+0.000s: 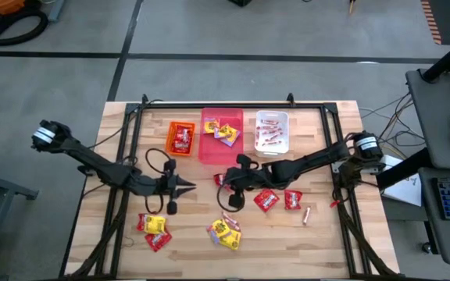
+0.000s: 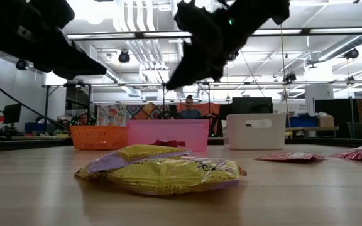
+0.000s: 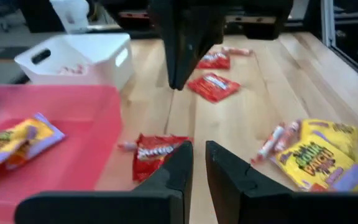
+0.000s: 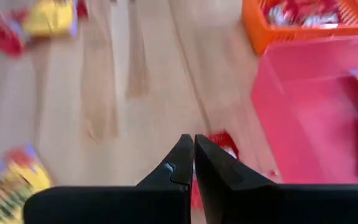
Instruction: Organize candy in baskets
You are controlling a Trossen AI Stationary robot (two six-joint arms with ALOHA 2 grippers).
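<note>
**Both arms over mid-table, bins partly filled, loose sweets left to sort**

On the left, the left gripper (image 1: pixel 187 184) hangs over bare wood in the middle of the table, pointing right toward a red packet (image 3: pixel 157 151) lying just in front of the pink bin. Its fingers (image 3: pixel 179 168) stand a narrow slit apart with nothing between them; judging by the aim, this looks like the start of a reach for that packet. Near the front left lie a yellow packet (image 1: pixel 154 225) and two red ones (image 1: pixel 158 241), touching each other and not yet sorted.

Along the far edge the three bins stand in a row. The orange basket (image 1: pixel 181 138) on the left holds red packets. Beside it the pink basket (image 1: pixel 222 134) holds a couple of yellow packets with purple edges, gathered toward its far end, so its near half is bare. The white basket (image 1: pixel 272 132) on the right holds thin red-and-white sticks. The sorting seems to go by kind, one sort to each bin.

The right gripper (image 1: pixel 233 199) reaches in from the right to the table's middle, fingers pressed shut on nothing, above the same red packet near the pink bin. Both tools are close together here, so one probably has to give way.

Near centre front sits a heap of yellow packets (image 1: pixel 226 232). To its right lie two red packets (image 1: pixel 266 200) and one stick (image 1: pixel 305 215), all loose on the table (image 1: pixel 326 242).
</note>
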